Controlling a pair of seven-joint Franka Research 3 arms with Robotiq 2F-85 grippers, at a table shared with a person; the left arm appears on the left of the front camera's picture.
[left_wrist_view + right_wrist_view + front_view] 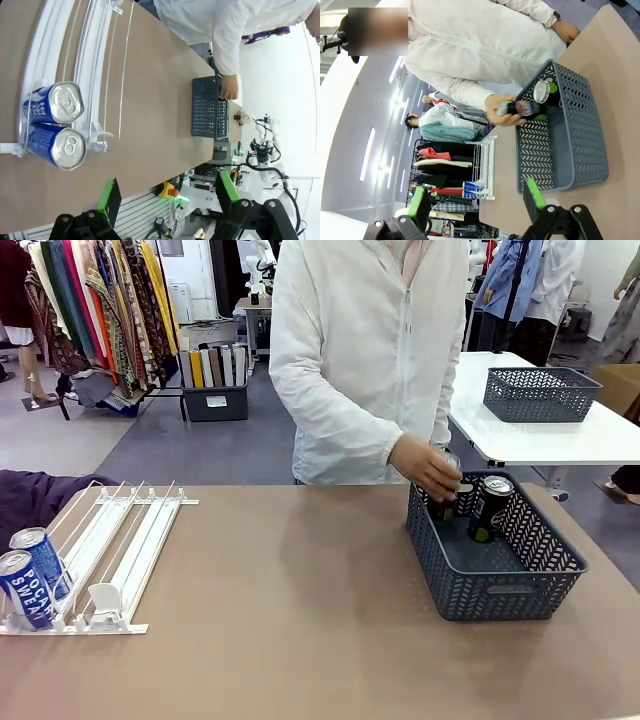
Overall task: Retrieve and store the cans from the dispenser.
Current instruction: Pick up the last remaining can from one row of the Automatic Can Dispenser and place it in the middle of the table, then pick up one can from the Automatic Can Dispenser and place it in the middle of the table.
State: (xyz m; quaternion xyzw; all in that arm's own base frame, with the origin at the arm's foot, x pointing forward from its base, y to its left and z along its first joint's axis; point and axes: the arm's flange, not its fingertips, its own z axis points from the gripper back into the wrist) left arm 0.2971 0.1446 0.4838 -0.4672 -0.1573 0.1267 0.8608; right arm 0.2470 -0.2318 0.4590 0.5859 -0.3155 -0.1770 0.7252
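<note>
While a person's hand [425, 466] holds a dark can [520, 108] inside the grey basket [500, 590] by the bench's [300, 620] right edge, two upright Pocari Sweat cans [25, 590] stand in the dispenser [125, 540] at the near-left corner, below the left claw [167, 194], its jaws spread wide, empty.

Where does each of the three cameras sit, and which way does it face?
Front view: fixed on the robot's side, facing across the table; the person's hand holds a can at the basket.
Left wrist view: above the table, looking past the open left gripper at two blue cans in the dispenser.
Right wrist view: looks past the open right gripper at the basket.
Shared: all show basket and hand.
</note>
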